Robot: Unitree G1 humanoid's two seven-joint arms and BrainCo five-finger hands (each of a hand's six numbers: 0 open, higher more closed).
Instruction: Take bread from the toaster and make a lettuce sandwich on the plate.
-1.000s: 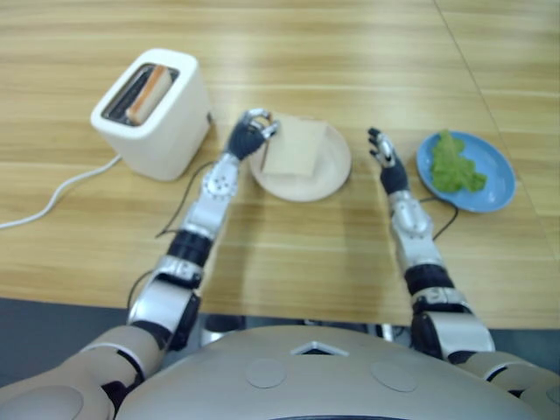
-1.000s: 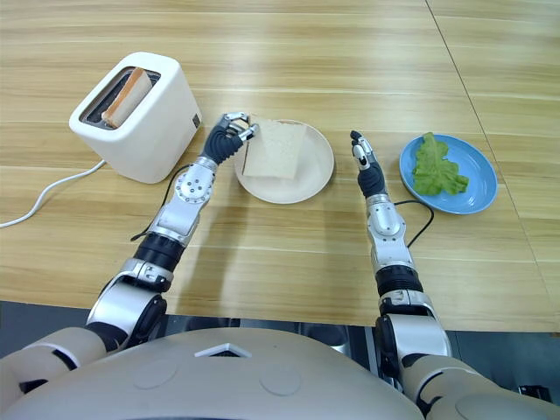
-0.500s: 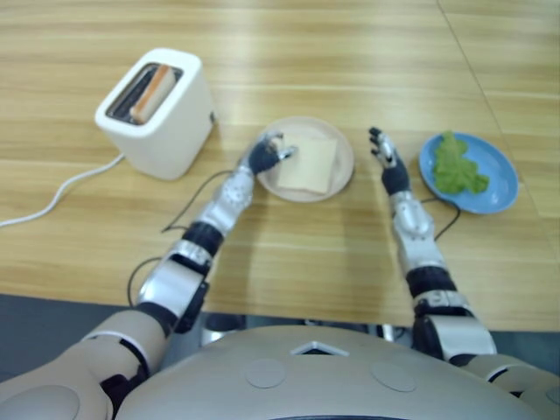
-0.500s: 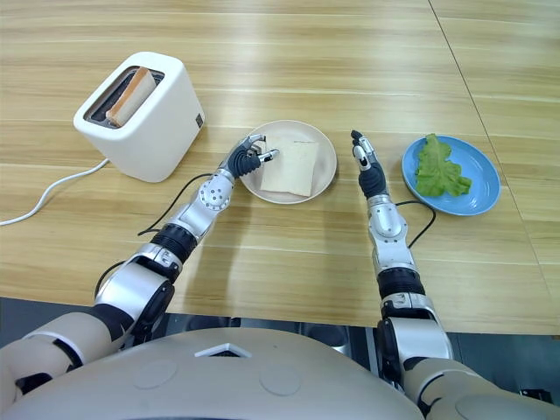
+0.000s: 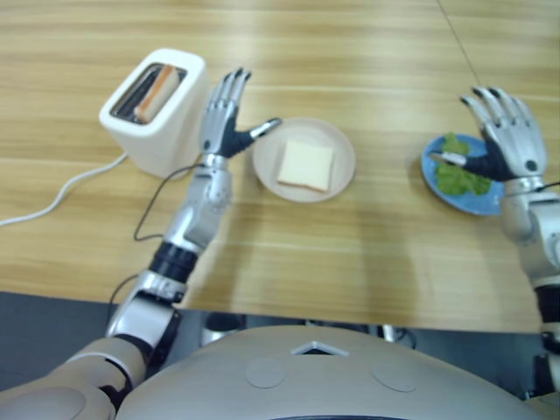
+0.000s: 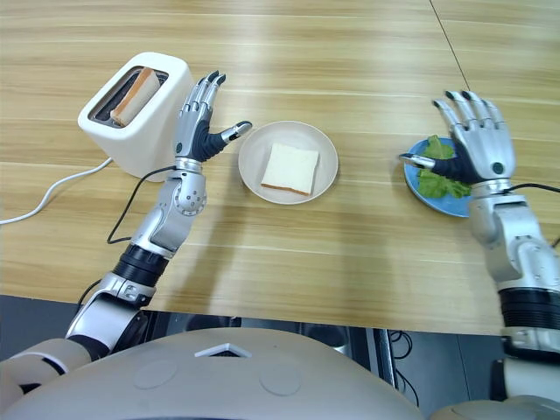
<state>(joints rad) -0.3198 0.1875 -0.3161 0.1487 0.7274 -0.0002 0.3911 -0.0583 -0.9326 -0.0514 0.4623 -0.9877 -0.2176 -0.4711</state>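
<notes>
While one bread slice lies flat in the middle of the cream plate, well inside its rim on every side, a second slice stands in a slot of the white toaster to the left, its top edge poking above the opening. No writing on the toaster or either plate can be made out.

To the right, the lettuce sits on a blue plate, well apart from the cream plate, with a broad stretch of bare wooden table between them. More bare wood runs from both plates down to the table's near edge, and behind them toward the far side. A thin seam cuts diagonally across the tabletop at upper right.

Raised between the toaster and the cream plate, the left hand is spread wide and holds nothing; its fingers point up and away, close beside the toaster's right wall, and its thumb reaches out toward the plate's left rim. The thumb tip does not touch the rim.

Above the blue plate the right hand is also held up, fingers fanned wide apart and empty. Its thumb crosses in front of the lettuce, and its palm covers the plate's right part.

A white cord trails from the toaster toward the left edge, and a thin black cable loops on the wood beside the left forearm.
</notes>
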